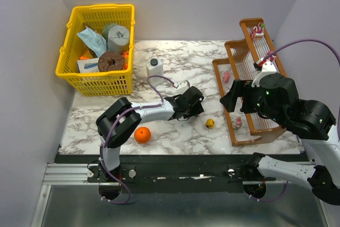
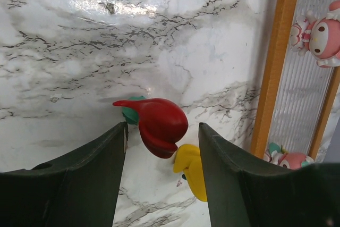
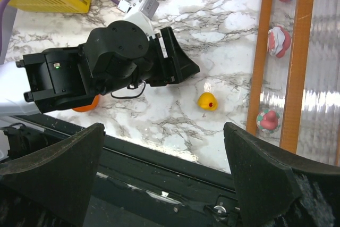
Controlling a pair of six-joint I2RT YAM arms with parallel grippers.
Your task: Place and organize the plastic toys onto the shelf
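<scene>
Half-open left pincer (image 2: 163,127) astride rounded red toy (image 2: 159,120), not visibly touching: risk of squirting it sideways across desk (image 2: 79,51).

The worktop (image 1: 180,57) is white marble veined in grey and black. At far left, the basket (image 1: 101,9) is bright yellow, and the near ball (image 1: 142,134) is orange. The shelf (image 1: 218,80) at right is brown wood with pale ribbed rods. The red toy (image 2: 159,123) is glossy with a green bit. The yellow toy (image 2: 192,176) has a red spot, and the figurine (image 2: 324,33) is pink and white.
</scene>
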